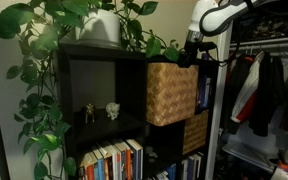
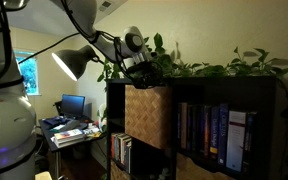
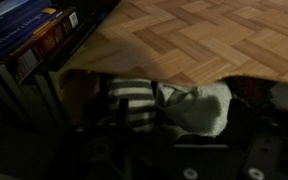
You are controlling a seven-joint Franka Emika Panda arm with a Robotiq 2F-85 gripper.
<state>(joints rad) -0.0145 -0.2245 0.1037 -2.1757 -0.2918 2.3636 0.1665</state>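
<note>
The gripper (image 1: 194, 45) hangs with its jaws spread and nothing between them, right over the top front edge of the woven basket (image 1: 172, 92). The basket sits in an upper cube of the black shelf unit (image 1: 102, 50) and sticks out a little past the frame. Another exterior view shows the same thing: the gripper (image 2: 144, 70) is just above the basket (image 2: 147, 115), close to its rim, though contact cannot be made out. In the wrist view the basket's herringbone wall (image 3: 204, 40) fills the upper part, and just past its edge lie a striped cloth (image 3: 134, 100) and a pale cloth (image 3: 199, 105), touching each other. Beside the basket stand books (image 3: 34, 45), and leafy plants (image 1: 44, 60) trail above it.
</note>
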